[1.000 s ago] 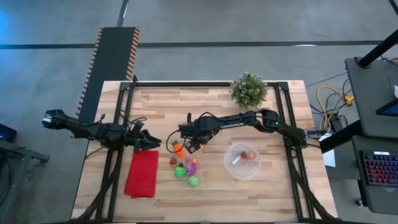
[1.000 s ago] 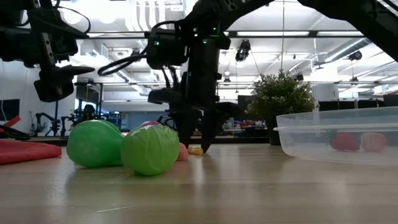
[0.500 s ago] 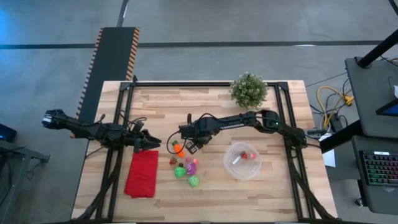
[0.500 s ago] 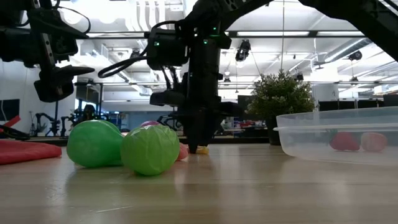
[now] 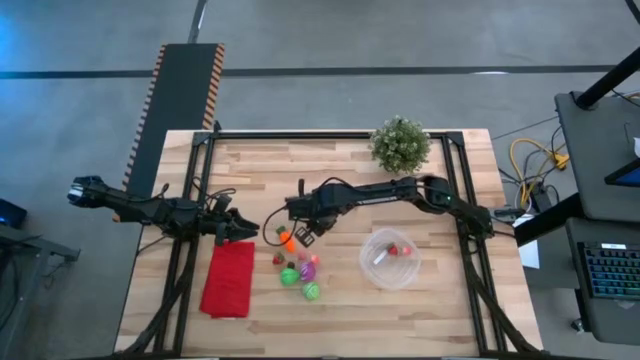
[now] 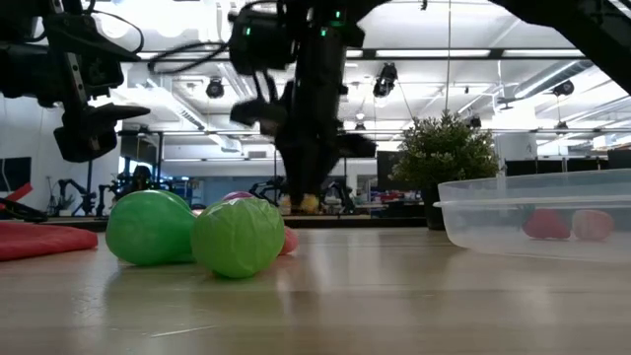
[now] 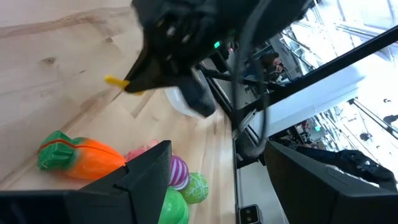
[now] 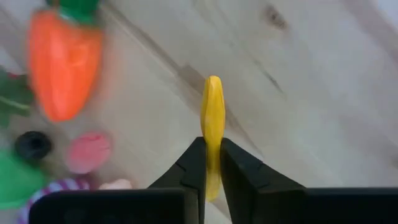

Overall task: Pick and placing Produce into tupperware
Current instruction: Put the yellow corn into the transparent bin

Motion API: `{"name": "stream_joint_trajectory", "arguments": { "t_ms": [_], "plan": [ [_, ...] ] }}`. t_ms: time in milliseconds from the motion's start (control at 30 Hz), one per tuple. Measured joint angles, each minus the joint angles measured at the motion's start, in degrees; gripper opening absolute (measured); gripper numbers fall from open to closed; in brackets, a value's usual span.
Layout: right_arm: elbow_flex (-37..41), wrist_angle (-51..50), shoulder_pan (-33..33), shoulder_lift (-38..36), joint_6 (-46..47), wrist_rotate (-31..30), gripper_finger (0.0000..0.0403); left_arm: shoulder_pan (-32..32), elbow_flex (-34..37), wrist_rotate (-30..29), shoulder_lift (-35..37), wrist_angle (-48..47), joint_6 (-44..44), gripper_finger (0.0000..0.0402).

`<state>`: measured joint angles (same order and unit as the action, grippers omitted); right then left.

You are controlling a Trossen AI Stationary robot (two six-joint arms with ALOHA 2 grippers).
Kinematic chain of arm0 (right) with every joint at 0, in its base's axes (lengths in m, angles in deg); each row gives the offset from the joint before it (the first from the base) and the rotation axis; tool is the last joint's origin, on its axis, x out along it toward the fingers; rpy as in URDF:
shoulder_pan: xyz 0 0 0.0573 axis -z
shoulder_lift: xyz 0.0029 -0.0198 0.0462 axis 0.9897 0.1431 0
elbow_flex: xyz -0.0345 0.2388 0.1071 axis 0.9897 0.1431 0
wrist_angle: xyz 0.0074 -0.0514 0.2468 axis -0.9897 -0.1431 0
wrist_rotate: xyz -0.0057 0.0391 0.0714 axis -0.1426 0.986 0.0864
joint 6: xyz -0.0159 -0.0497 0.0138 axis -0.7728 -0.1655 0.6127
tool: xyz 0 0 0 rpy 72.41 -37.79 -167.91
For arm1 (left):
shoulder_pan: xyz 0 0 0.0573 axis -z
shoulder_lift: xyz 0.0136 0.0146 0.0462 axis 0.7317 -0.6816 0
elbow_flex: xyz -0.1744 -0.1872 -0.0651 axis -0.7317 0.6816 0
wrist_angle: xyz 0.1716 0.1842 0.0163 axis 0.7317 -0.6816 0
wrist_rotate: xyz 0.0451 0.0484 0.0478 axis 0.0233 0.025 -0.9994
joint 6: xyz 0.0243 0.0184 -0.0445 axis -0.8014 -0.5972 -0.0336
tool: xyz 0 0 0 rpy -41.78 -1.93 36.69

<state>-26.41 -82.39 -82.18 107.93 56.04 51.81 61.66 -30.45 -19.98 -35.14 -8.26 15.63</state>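
Right gripper (image 8: pixel 211 163) pinches a yellow piece (image 8: pixel 212 124), lifted clear of the table (image 5: pixel 450 300) beside the carrot (image 5: pixel 286 239). Tupperware (image 5: pixel 391 258) sits well apart, red pieces (image 6: pixel 570 224) inside. Left gripper (image 5: pixel 243 231) hovers above the cloth (image 5: pixel 229 279), fingers apart

- Yellow piece (image 8: pixel 212 127): near end hidden between the fingers of the right gripper (image 8: pixel 211 163); kind of produce cannot be told.
- Green pieces (image 6: pixel 192 234): in the low view they cover most of the produce lying behind them.
- Carrot (image 8: pixel 61 61): blurred in the right wrist view, leafy top cut off by the picture's edge.
- Tupperware (image 6: pixel 473 212): cut off at the low view's edge; contents (image 5: pixel 392 251) too small to name from above.
- Left gripper (image 5: pixel 240 231): fingers part open.
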Motion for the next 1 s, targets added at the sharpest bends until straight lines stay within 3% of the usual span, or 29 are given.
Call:
{"name": "stream_joint_trajectory", "arguments": {
  "t_ms": [433,767,1000],
  "plan": [
    [-0.75,-12.28,-0.46,-10.9,4.07,-2.9,0.0057,0.0,-0.01,0.0,0.01,0.12,-1.16,0.0244],
    [1.18,-22.44,-5.29,-18.82,13.27,-2.91,0.0067,0.0,0.0,0.0,0.03,0.13,-1.25,0.0244],
    [5.21,-22.98,-7.95,-20.54,18.13,-2.6,0.0059,0.0,0.0,0.0,-0.02,0.0,-2.44,0.0244]
  ]
}}
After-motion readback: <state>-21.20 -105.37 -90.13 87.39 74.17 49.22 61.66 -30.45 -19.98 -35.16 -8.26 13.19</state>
